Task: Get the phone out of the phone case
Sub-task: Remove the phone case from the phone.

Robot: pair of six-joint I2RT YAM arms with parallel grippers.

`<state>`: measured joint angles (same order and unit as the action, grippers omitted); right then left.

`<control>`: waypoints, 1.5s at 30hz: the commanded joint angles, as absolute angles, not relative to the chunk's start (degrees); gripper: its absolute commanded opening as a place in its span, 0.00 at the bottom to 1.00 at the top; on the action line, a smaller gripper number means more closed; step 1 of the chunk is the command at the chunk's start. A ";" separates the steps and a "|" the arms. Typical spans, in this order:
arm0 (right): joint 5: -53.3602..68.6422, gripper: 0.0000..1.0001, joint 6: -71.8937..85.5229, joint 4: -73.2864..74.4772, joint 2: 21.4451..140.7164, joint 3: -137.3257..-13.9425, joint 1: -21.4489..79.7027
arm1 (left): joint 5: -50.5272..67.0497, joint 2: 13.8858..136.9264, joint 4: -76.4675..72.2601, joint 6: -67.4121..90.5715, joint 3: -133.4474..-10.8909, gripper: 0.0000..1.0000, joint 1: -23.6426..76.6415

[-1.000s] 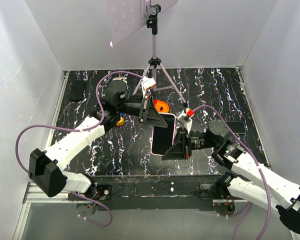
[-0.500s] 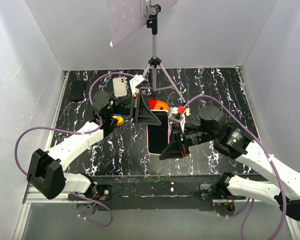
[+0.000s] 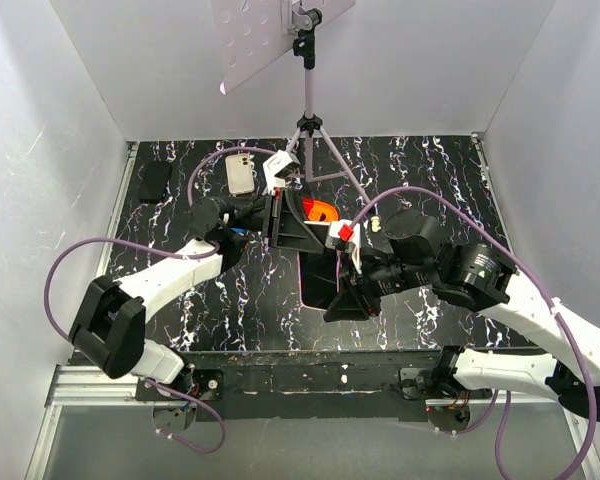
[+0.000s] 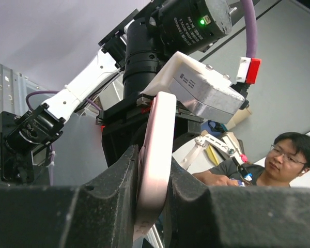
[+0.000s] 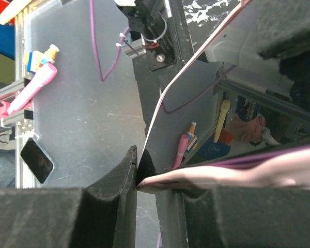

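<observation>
left gripper [image 4: 152,173] and right gripper [image 5: 139,160] each pinch the phone case [image 4: 157,129] rim; we'd peel slowly, keeping the phone [image 3: 318,280] supported.

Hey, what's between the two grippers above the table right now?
The pink-cased phone spans the gap, left gripper on its far end, right gripper on its near end; top view.

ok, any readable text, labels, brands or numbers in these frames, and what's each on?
No text reads clearly in any view.
White box on the right arm, seen from the left wrist: small dark print on its face, too small to read.
Pink phone case: no marking shows on its edge.
Beige phone at the far side of the table: no legible logo.
</observation>
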<state>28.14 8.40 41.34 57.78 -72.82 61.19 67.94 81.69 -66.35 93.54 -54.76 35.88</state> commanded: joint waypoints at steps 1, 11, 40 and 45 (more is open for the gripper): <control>25.84 0.01 -10.90 21.53 59.32 -80.51 64.25 | 63.37 88.85 -59.67 105.20 -51.50 0.00 39.90; 28.66 0.01 1.74 -1.11 50.82 -67.88 64.77 | 53.09 95.27 -78.30 116.45 -48.08 0.00 39.99; 36.74 0.01 -2.89 7.20 51.59 -76.89 64.86 | 48.96 80.07 -29.18 98.52 -45.09 0.00 39.20; 30.07 0.01 -5.27 8.18 52.82 -77.44 64.95 | 48.17 80.33 -34.17 101.42 -45.18 0.00 39.37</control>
